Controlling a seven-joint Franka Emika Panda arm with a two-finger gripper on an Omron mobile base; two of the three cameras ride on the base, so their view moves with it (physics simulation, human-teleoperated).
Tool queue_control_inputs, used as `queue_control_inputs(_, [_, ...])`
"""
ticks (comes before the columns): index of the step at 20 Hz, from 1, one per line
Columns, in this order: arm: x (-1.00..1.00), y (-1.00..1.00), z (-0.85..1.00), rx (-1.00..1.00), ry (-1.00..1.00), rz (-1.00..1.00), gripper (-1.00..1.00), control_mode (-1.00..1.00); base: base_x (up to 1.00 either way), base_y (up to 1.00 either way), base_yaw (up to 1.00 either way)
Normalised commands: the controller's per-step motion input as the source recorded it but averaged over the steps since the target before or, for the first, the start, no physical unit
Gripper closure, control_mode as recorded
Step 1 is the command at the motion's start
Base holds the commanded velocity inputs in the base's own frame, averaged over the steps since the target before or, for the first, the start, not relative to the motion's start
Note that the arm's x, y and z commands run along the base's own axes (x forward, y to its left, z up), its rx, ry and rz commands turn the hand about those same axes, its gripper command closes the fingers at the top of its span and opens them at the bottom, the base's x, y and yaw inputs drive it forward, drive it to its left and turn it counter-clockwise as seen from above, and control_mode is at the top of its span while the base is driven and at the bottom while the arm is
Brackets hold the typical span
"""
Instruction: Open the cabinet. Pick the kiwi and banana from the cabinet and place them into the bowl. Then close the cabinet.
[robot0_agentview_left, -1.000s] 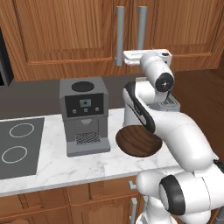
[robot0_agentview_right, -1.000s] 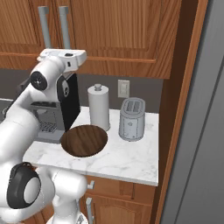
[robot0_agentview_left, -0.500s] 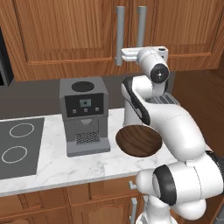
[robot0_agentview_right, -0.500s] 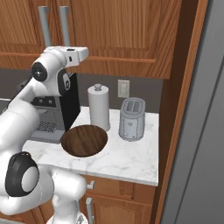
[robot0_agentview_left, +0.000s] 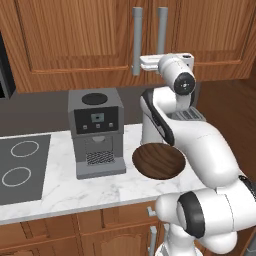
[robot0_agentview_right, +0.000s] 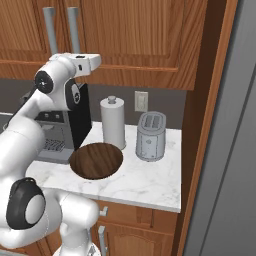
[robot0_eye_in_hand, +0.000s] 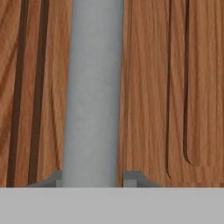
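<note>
Since a second ago my arm has barely moved, keeping my claw at the lower end of the left bar handle of the cabinet. Both cabinet doors are shut, so the kiwi and banana are hidden behind them. From the left base view my hand sits level against the cabinet front, its tip touching or just short of that handle; the right base view shows the hand's far end instead, with the two handles above it. Up close in the hand view the grey bar runs upright between my two fingertips, which stand one on each side of it with a little gap, so my claw is spread around the bar and not pinching it. Below the cabinet, the bowl rests on the marble counter, just right of the coffee machine. Both base views bring in the paper towel roll and toaster beyond the bowl.
</note>
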Motion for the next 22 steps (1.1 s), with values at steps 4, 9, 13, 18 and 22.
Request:
queue_control_inputs(4, [0.00,0.00,0.00,0.00,0.00,0.00,1.00,-1.00,0.00,0.00,0.00])
queue_control_inputs(9, [-0.03,-0.15,0.21,0.01,0.00,0.00,1.00,-1.00,0.00,0.00,0.00])
queue_control_inputs(13, [-0.33,-0.43,0.36,0.03,-0.01,0.00,1.00,-1.00,0.00,0.00,0.00])
queue_control_inputs(18, [-0.50,-0.64,0.33,0.02,-0.02,-0.01,1.00,-1.00,0.00,0.00,0.00])
queue_control_inputs(22, [-0.59,-0.82,0.29,0.02,0.00,-0.03,1.00,-1.00,0.00,0.00,0.00])
